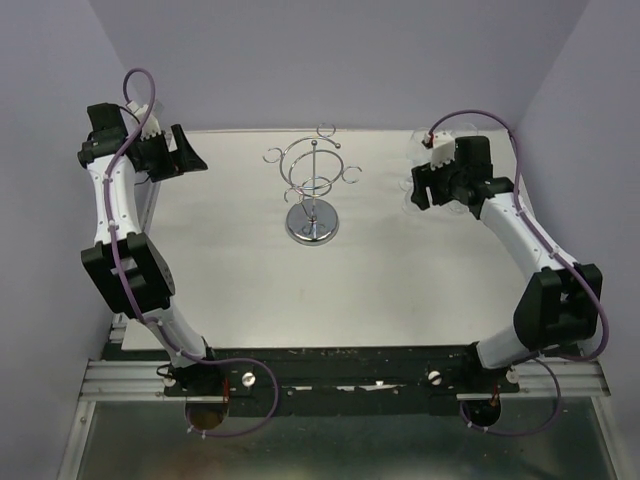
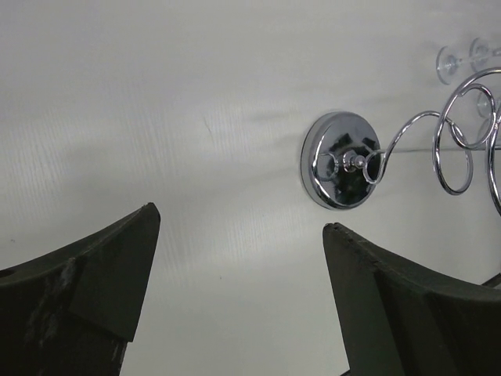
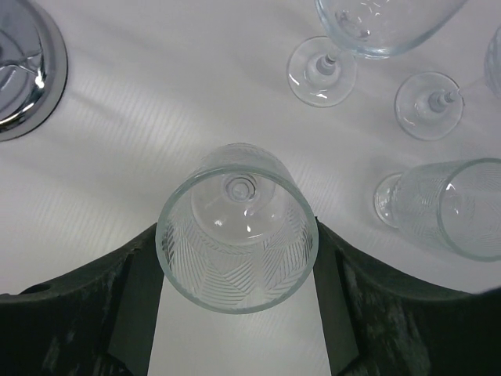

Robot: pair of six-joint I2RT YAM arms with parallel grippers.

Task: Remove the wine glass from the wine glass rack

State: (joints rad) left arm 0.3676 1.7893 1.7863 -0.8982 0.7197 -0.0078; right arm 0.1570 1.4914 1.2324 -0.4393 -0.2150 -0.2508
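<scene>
While the wine glass rack (image 1: 314,188) stands upright mid-desk (image 1: 240,290), the right hand (image 3: 237,235) sits well off at the far right, clamped on an upright, etched wine glass (image 3: 235,196) with a finger against each side of the bowl. Three other stemmed glasses (image 3: 322,72) stand on the desk just beyond it. Left hand (image 2: 239,219) at far left, fingers apart, facing the rack's round base (image 2: 340,160).

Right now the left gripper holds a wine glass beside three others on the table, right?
No: the right gripper holds the wine glass beside three other glasses on the table; the left gripper is empty. See the right wrist view.
</scene>
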